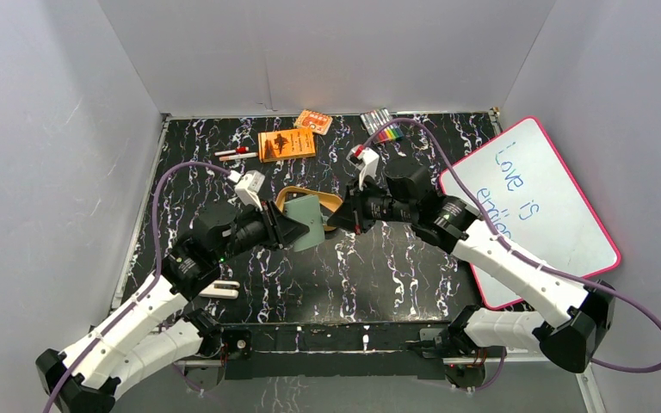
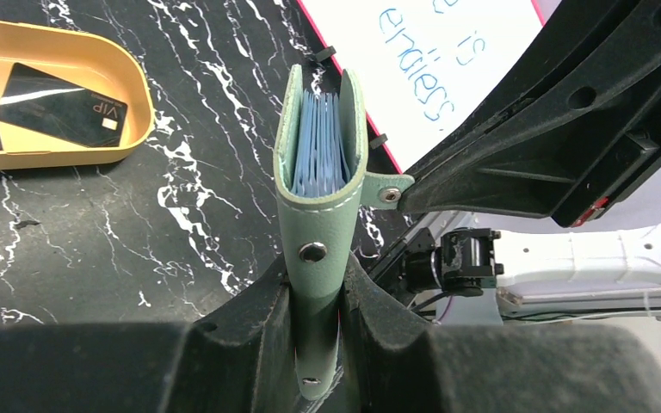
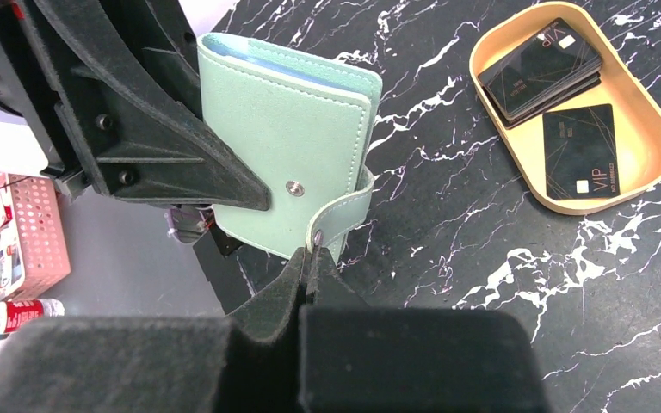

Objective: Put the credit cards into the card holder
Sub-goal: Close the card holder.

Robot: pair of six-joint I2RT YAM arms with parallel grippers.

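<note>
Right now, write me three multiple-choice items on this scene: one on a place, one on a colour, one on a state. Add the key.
1. The black credit cards lie:
A) in the yellow tray
B) on the whiteboard
C) under the orange booklet

2. The card holder is:
A) orange
B) mint green
C) black

3. The right gripper is:
A) open above the tray
B) shut on the card holder's snap strap
C) out of view

Key:
1 A, the right wrist view shows them lying in the tray.
2 B, its cover is pale green in every view.
3 B, its jaws meet on the strap's end.
</note>
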